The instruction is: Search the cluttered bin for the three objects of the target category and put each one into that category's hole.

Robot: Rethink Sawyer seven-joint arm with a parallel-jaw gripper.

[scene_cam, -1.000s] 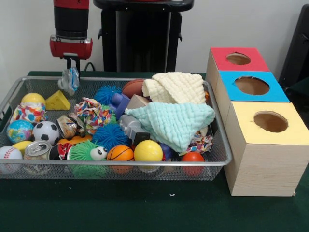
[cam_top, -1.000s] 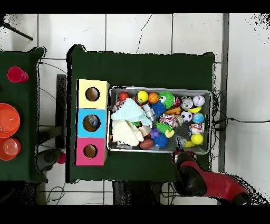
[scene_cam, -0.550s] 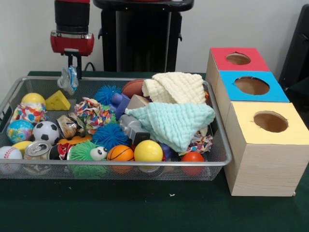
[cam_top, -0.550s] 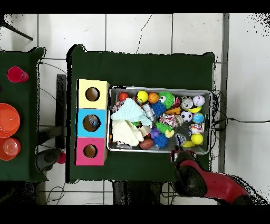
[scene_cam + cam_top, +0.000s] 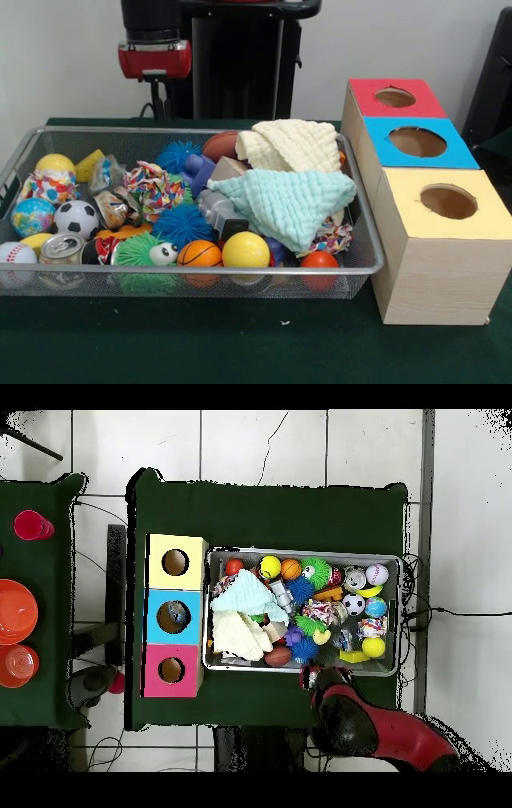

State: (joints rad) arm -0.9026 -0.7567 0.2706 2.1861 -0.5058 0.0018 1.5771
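Crumpled wrapper (image 5: 105,173) dropped back in bin (image 5: 364,240); gripper (image 5: 159,100) shifted sideways, emptied, finger spread unclear; no legible writing.

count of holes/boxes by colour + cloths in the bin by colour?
Red box: 1
Blue box: 1
Yellow box: 1
Cream cloth: 1
Mint cloth: 1
Total: 5 (3 boxes with one hole each, 2 cloths)
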